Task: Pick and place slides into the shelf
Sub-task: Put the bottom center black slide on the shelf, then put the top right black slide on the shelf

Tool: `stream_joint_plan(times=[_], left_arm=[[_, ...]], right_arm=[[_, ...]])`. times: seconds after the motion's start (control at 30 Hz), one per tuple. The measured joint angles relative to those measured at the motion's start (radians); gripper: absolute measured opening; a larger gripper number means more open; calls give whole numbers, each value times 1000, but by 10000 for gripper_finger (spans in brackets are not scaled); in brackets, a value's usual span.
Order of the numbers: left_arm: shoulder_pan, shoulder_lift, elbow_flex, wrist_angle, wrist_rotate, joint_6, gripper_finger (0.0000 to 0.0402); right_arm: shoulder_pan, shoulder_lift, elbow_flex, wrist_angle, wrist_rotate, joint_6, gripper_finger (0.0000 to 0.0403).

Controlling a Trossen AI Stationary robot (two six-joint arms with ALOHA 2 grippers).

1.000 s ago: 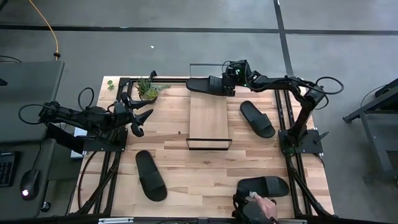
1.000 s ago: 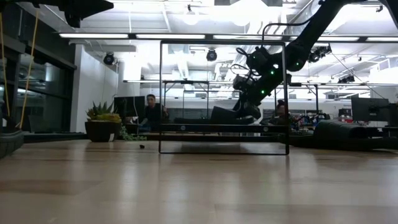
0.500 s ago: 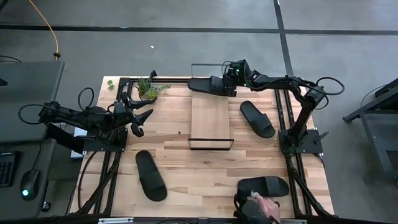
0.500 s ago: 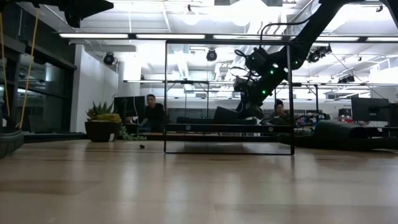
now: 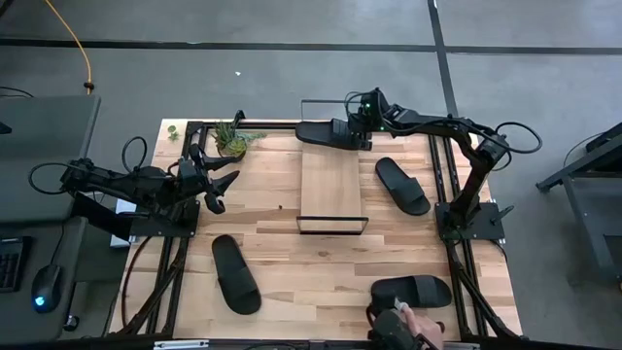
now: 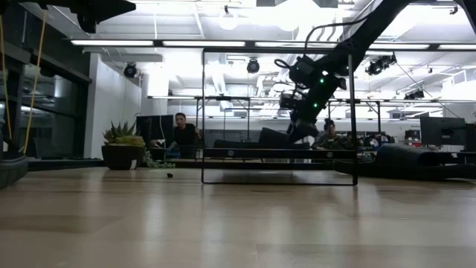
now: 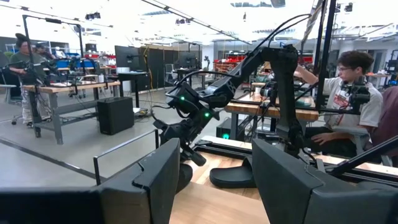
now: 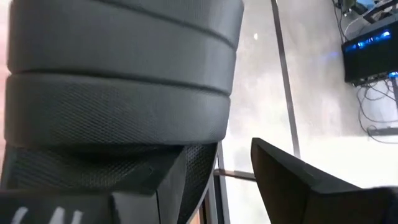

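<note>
Four matte black slip-on slides on this table, and one of them [image 5: 324, 133] has the right claw's parted fingers at its end and rests across the far end of the narrow light-wood plank shelf with thin black wire end rails [image 5: 330, 180]. From the low camera that slide [image 6: 277, 139] sits well below the shelf's [image 6: 279, 152] upper rail, the right claw [image 6: 300, 132] coming down onto it from above. The right wrist camera is filled with the ribbed strap of that slide [image 8: 118, 74], one dark finger [image 8: 298, 180] beside it.

A second slide [image 5: 402, 185] lies on the light-wood plank table [image 5: 321, 272] just right of the shelf. A third [image 5: 235, 274] lies near-left of the shelf, angled. The fourth [image 5: 412, 291] is at the near-right, well apart from the shelf, with a person's hand [image 5: 420, 322] just below it at the table edge.

Left of the shelf, the left claw [image 5: 219, 185] hangs with fingers parted, gripping nothing. A small potted green plant [image 5: 232, 138] stands far-left of the shelf.
</note>
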Motion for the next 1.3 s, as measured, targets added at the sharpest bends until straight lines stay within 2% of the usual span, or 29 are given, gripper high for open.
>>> stream_joint_plan(times=[0.13,0.47,0.87,1.3], left_arm=[[0,0,0,0,0,0,184],[0,0,0,0,0,0,184],[0,0,0,0,0,2,184],[0,0,0,-6,0,1,184]], right_arm=[[10,0,0,-15,50,-6,174],[12,-7,0,-31,55,-3,174],[39,-79,0,-104,54,35,174],[84,-196,0,-231,35,150,174]])
